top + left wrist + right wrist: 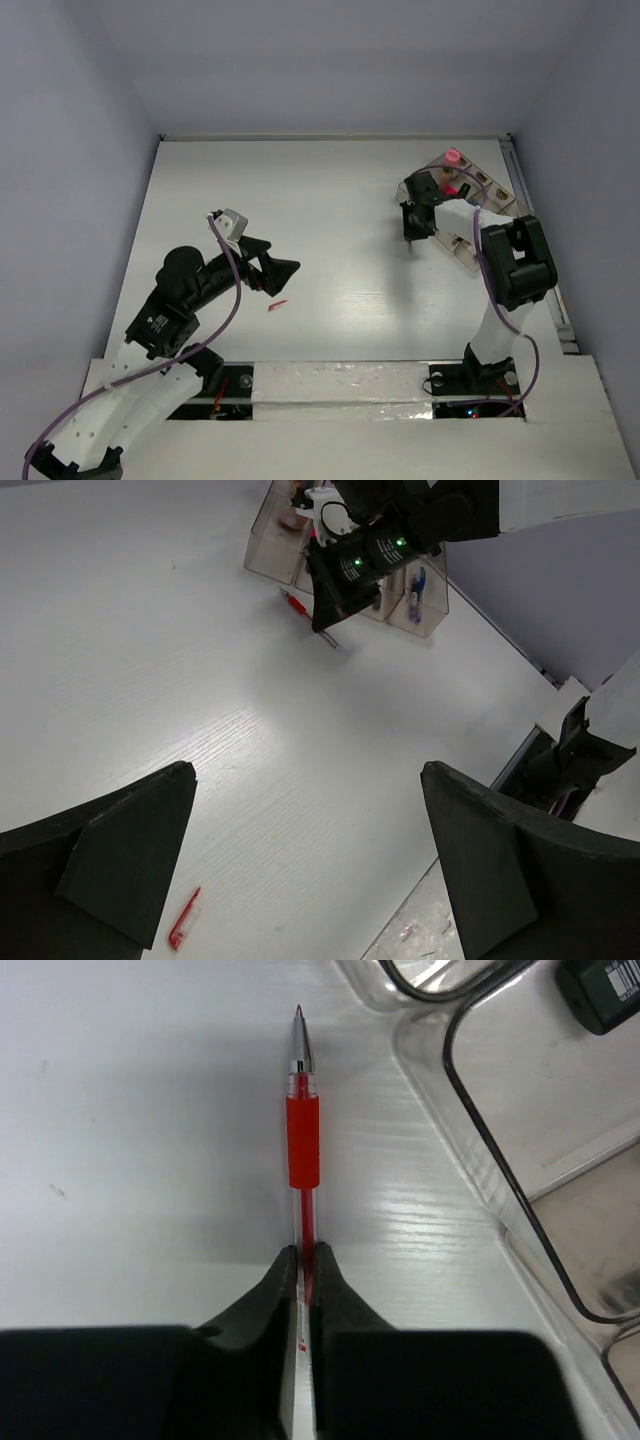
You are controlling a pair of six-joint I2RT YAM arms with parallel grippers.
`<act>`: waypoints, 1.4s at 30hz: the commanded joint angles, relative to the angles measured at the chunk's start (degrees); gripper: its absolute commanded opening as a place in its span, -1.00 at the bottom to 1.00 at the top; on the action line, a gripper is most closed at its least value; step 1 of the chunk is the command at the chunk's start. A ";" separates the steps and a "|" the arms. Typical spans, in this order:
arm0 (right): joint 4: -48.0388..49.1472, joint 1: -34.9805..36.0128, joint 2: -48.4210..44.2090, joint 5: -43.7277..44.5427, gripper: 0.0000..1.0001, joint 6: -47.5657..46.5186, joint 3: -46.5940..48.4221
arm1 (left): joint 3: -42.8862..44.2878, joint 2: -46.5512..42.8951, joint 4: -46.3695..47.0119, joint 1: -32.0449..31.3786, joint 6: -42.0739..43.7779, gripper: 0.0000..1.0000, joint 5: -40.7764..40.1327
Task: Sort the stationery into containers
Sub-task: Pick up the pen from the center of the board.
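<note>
Nothing can be read. The one printed thing is a white label [614,976] on a black item [592,998] lying in the tray [440,1070], which stands near the table's [330,200] far right corner. The label shows only fine dark bars, like a barcode, and is cut off by the picture's edge. Any letters or numbers on it are too small and blurred to make out.
</note>
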 commanded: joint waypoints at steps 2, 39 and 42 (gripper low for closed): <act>-1.28 3.17 4.50 -0.75 -1.00 2.12 0.71 | 0.68 1.62 2.38 0.50 0.57 0.87 1.33; 56.99 28.31 -28.38 -31.87 -1.00 21.54 -23.72 | -15.58 18.06 45.36 -1.78 -29.49 0.02 -5.42; 57.88 28.84 -27.50 -32.92 -1.00 21.89 -23.20 | -15.84 17.88 45.44 -2.40 -28.88 -0.16 -6.74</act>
